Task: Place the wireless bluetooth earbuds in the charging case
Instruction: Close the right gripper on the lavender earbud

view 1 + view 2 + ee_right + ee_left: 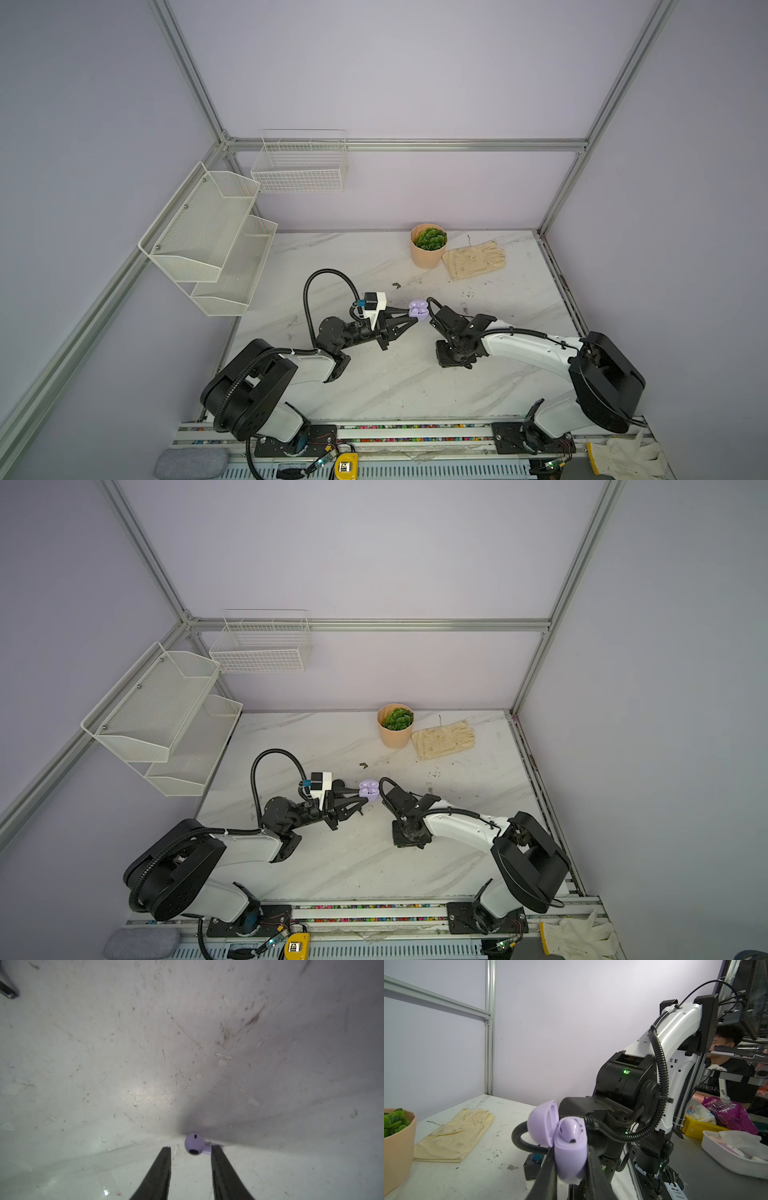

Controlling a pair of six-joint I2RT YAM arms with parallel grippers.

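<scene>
Left gripper (pixel 571 1155) was clamped on the lilac charging case (pixel 571 1167), lid flipped open, held up over the middle of the desk (pixel 374 386). 1 seated earbud (pixel 569 1129) showed in it; the slot behind was blocked from sight. Right gripper (pixel 191 1148) pointed down at the desk, jaws apart, with a loose earbud (pixel 193 1141) lying between the tips. Its stem looked to touch 1 finger, not pinched. In both top views the wrist hid that one.
</scene>
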